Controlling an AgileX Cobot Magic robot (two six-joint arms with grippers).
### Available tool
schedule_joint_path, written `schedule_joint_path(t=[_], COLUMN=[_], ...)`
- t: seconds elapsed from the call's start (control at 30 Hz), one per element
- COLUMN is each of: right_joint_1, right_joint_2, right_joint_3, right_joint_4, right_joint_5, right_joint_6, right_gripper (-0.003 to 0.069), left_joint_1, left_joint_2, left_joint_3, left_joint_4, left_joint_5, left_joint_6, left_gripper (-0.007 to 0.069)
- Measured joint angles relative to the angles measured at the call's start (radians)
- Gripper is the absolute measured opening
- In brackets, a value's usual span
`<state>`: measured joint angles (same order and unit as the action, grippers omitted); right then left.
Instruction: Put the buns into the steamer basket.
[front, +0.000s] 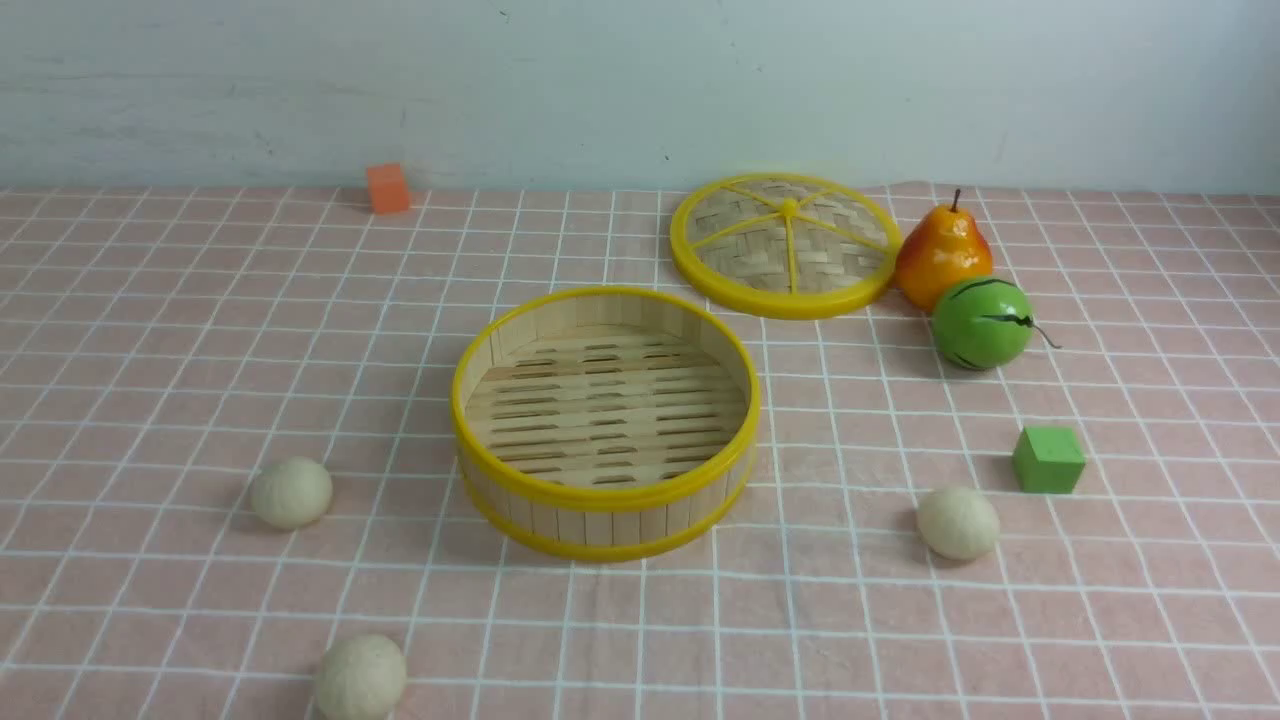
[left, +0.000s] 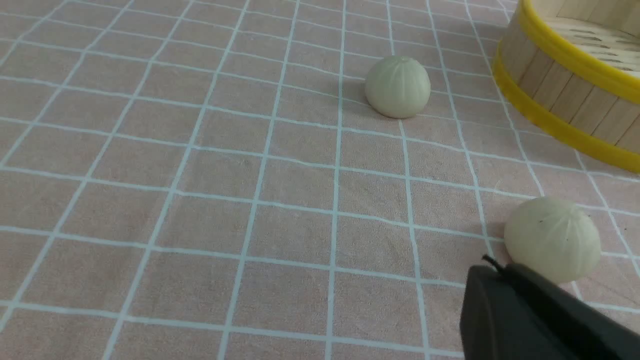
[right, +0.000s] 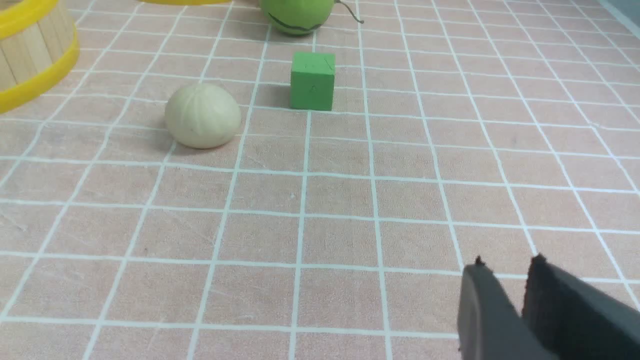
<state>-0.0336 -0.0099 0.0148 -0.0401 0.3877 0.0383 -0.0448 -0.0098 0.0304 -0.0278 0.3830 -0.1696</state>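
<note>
- Left fingers (left: 482, 290) are clenched with nothing between them; right fingers (right: 480, 285) are released, slightly parted and without a load.
- Locate the three buns on the surface, all outside the steamer basket (front: 600, 528): the near left bun (front: 361, 677), the far left bun (front: 290, 493) and the right bun (front: 958, 523). Treat the step in hand as the first pick.
- Assign both left-side buns to the left arm and the remaining one to the right arm.
- Open the left fingers wider than a bun before descending. Widen the right pair likewise; the present gap looks too narrow.
- Centre the fingers over the bun, lower them astride its widest part, then close gently. An off-centre touch could roll it.
- Lift clear of the yellow rim before crossing, lower close to the slatted floor, then release. Space the drops so that each bun has room.
- Send one arm over the basket at a time to avoid collision.
- Keep the right approach clear of the green cube (front: 1048, 460), which stands near the right bun. Leave the woven lid (front: 740, 240), behind the basket, undisturbed.
</note>
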Motion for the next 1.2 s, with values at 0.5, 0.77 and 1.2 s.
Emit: schedule_joint_path(t=[0.5, 0.77, 1.2], right_joint_1=[0.0, 0.0, 0.001], right_joint_2=[0.0, 0.0, 0.0], right_joint_3=[0.0, 0.0, 0.0], right_joint_4=[0.0, 0.0, -0.02], right_joint_5=[0.0, 0.0, 0.0], right_joint_6=[0.0, 0.0, 0.0], right_gripper=[0.0155, 0.0158, 0.0169], left_joint_1=[0.0, 0.0, 0.0], left_joint_2=[0.0, 0.0, 0.0], left_joint_3=[0.0, 0.001, 0.001], left_joint_4=[0.028, -0.005, -0.045], left_joint_5=[-0.001, -0.031, -0.057], left_joint_6=[0.0, 0.0, 0.0], left_gripper=[0.0005, 0.0015, 0.0021])
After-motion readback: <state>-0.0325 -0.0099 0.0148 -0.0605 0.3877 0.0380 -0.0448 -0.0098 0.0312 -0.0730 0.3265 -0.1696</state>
